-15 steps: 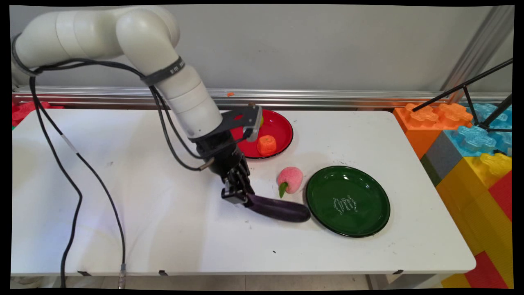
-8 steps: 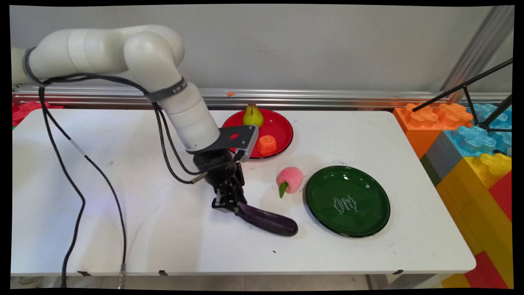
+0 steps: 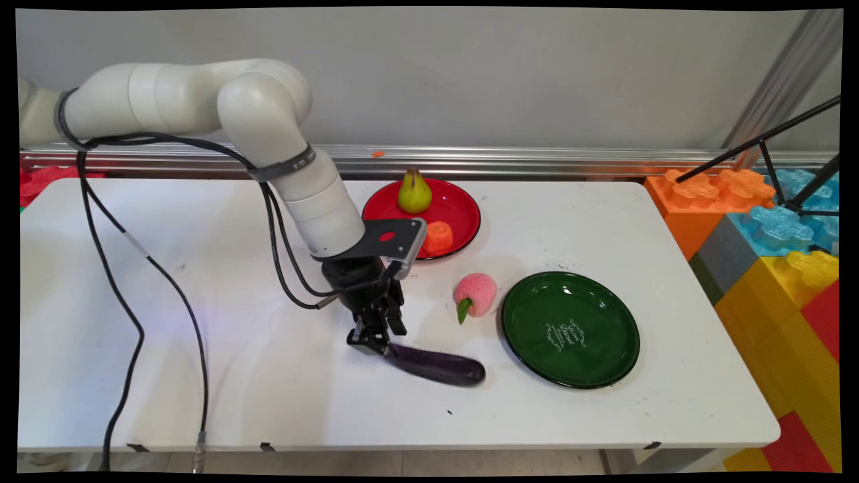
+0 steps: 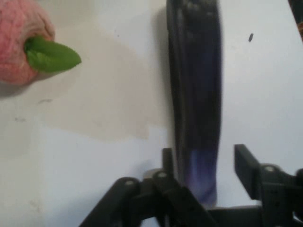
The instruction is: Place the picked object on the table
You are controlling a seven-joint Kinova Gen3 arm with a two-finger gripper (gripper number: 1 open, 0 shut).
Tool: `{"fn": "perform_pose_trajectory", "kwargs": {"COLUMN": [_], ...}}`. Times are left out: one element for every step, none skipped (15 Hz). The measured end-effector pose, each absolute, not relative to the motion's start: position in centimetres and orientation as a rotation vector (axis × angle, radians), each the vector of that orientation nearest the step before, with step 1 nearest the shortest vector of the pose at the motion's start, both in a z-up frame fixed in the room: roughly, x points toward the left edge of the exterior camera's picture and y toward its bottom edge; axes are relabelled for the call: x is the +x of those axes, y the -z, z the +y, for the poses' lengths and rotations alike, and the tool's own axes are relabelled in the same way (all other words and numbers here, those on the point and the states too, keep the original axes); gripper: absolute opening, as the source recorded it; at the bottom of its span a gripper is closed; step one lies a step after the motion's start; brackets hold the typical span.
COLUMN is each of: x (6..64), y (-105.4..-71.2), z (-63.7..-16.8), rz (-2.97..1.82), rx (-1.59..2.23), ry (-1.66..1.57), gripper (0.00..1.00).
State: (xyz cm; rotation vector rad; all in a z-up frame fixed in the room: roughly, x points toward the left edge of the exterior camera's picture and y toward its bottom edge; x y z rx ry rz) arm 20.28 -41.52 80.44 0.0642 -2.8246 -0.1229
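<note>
A dark purple eggplant [image 3: 436,365] lies flat on the white table [image 3: 201,268], left of the green plate [image 3: 570,329]. My gripper [image 3: 369,342] is low over its left end. In the hand view the eggplant [image 4: 196,94] runs up from between the fingers of the gripper [image 4: 203,163]. The left finger is against it, and a strip of table shows between it and the right finger [image 4: 246,168], so the gripper is open around that end. A pink peach [image 3: 476,294] with a green leaf lies just beyond, seen in the hand view's top left corner as the peach [image 4: 19,42].
The green plate has nothing on it. A red plate [image 3: 463,201] at the back holds a green pear [image 3: 414,191] and an orange carrot piece [image 3: 437,237]. Coloured toy blocks [image 3: 772,255] and black tripod legs [image 3: 772,141] stand at the right edge. Black cables [image 3: 127,315] hang at the left.
The gripper has moved left and slightly down, taking the eggplant with it away from the green plate. The eggplant now lies flatter on the table.
</note>
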Motion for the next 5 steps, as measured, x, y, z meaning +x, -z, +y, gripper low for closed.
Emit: {"fn": "perform_pose_trajectory", "kwargs": {"x": [20.17, 20.01, 19.86, 19.66, 19.47], "y": [-80.48, -80.56, -80.69, -80.91, -81.2], "z": [-41.51, -41.49, -41.52, -41.56, -41.62], "rz": [-2.823, -2.82, -2.817, -2.814, -2.81], "rx": [0.061, 0.059, 0.059, 0.061, 0.065], "ry": [0.125, 0.126, 0.125, 0.122, 0.117], "gripper": [1.0, 1.0, 1.0, 1.0, 1.0]}}
